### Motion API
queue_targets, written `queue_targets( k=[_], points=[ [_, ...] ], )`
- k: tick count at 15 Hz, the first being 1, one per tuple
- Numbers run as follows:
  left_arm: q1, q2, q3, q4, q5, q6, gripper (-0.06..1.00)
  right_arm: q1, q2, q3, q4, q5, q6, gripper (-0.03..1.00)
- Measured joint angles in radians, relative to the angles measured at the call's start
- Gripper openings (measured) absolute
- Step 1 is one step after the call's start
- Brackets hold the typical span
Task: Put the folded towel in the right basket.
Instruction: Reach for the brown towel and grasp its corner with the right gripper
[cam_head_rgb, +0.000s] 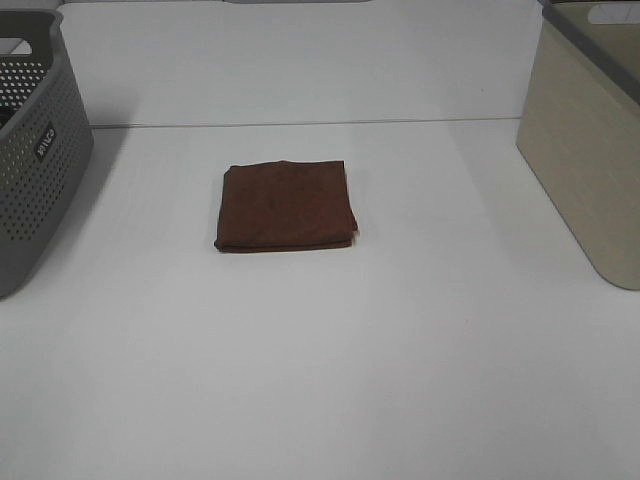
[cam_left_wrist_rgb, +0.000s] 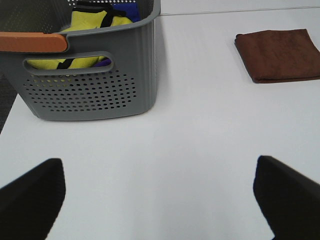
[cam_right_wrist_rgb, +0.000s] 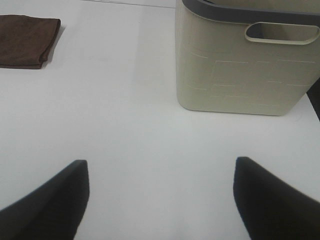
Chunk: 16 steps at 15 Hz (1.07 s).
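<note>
A brown folded towel (cam_head_rgb: 286, 205) lies flat on the white table at the middle; it also shows in the left wrist view (cam_left_wrist_rgb: 280, 54) and the right wrist view (cam_right_wrist_rgb: 26, 41). The right basket (cam_head_rgb: 590, 150) is beige with a grey rim and stands at the right edge; it also shows in the right wrist view (cam_right_wrist_rgb: 245, 65). My left gripper (cam_left_wrist_rgb: 160, 200) is open and empty over bare table, well short of the towel. My right gripper (cam_right_wrist_rgb: 160, 200) is open and empty, in front of the beige basket. Neither gripper shows in the exterior view.
A grey perforated basket (cam_head_rgb: 35, 150) stands at the left edge; in the left wrist view (cam_left_wrist_rgb: 90, 85) it holds yellow and blue cloths and has an orange handle. The white table (cam_head_rgb: 320, 380) stretches between the baskets.
</note>
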Motion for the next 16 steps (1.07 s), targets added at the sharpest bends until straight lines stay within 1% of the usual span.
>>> queue_targets(
  k=[5,7,10,11,13,16],
  points=[
    [0.0,0.0,0.0,0.0,0.0,0.0,0.97,0.0,0.016,-0.009,0.0,-0.012,0.0,0.75],
    [0.0,0.0,0.0,0.0,0.0,0.0,0.97,0.0,0.105,-0.037,0.0,-0.094,0.0,0.75],
    [0.0,0.0,0.0,0.0,0.0,0.0,0.97,0.0,0.346,-0.127,0.0,-0.229,0.0,0.75],
    [0.0,0.0,0.0,0.0,0.0,0.0,0.97,0.0,0.397,-0.148,0.001,-0.245,0.0,0.75],
    [0.0,0.0,0.0,0.0,0.0,0.0,0.97,0.0,0.591,-0.241,0.008,-0.282,0.0,0.75],
    [0.0,0.0,0.0,0.0,0.0,0.0,0.97,0.0,0.881,-0.432,0.053,-0.287,0.0,0.75]
  ],
)
